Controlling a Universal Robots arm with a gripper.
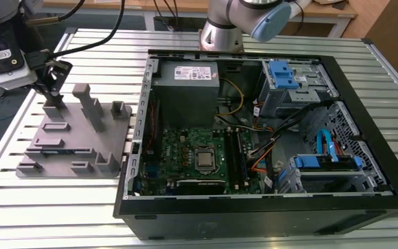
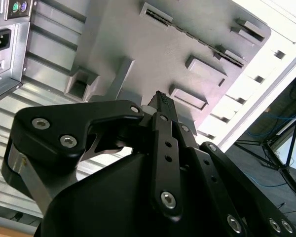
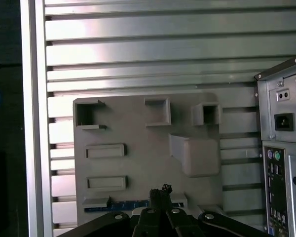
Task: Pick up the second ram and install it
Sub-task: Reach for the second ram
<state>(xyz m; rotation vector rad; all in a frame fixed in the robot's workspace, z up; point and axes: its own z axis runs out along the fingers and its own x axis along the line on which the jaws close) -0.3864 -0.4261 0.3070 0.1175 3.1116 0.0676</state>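
End effector (image 1: 51,89) hangs above the grey fixture (image 1: 81,139) on the tabletop (image 1: 47,207), fingers pinched together with nothing between them, as far as we can tell from both wrist views. The ram (image 3: 121,205) stands on edge in a slot along the fixture's rim, and in the first wrist view the tips sit roughly over it, clear of it. For a clean pick we'd open wide, square the fingers across the stick's flat faces, drop straight down clear of the posts, and grab near the middle so it doesn't tilt or bind in the slot.
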